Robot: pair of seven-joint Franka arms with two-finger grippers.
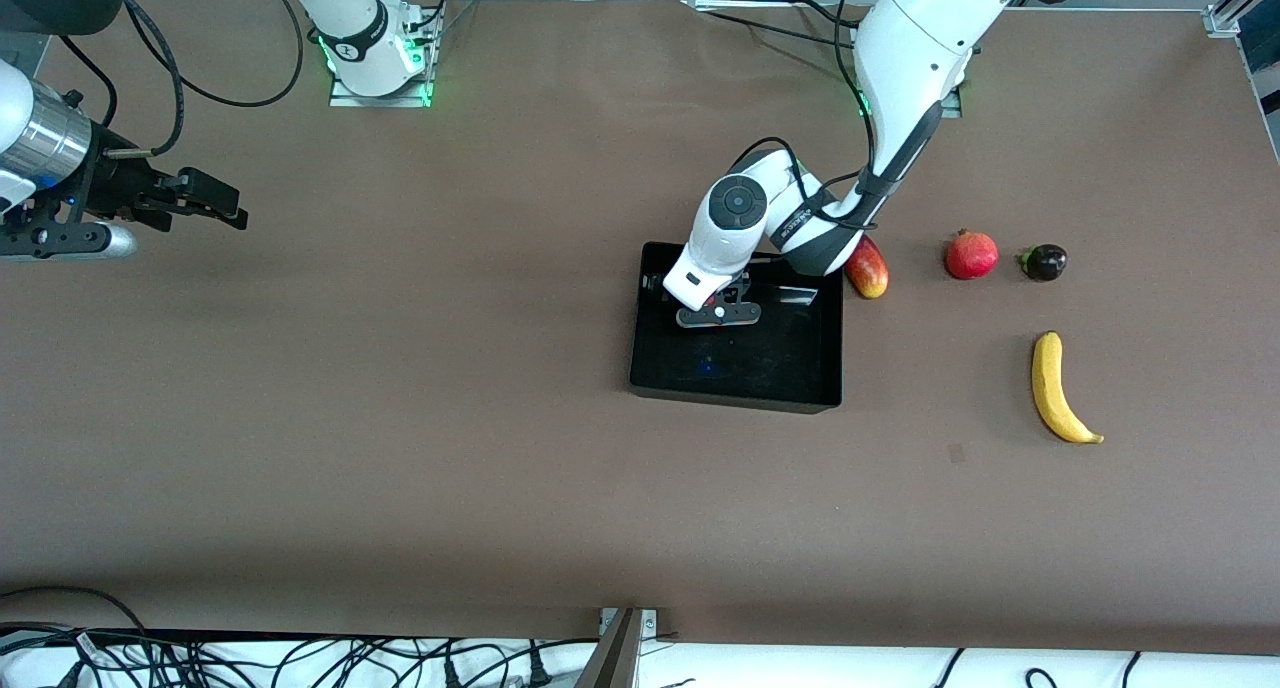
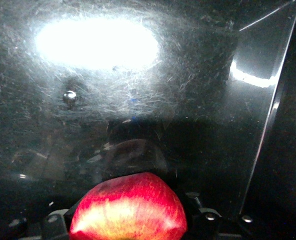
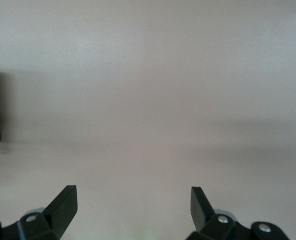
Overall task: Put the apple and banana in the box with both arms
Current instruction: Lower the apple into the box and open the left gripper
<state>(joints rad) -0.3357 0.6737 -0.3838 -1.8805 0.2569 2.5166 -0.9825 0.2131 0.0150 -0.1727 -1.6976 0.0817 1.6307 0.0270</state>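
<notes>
Two grippers: left gripper clamps the apple over the box; right gripper gapes wide, empty, above the worktop.

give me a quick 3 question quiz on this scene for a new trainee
1. True or false: the banana already lies in the box.
2. What does the left tool hold, and what is it over?
3. Which describes the right tool? A) shut on the banana B) open and empty over bare table C) inside the box

Key
1. False. The banana lies on the table toward the left arm's end, outside the box.
2. It holds the apple, over the box.
3. B. Its fingers stand apart with nothing between them; this arm waits at its own end of the table.
</notes>
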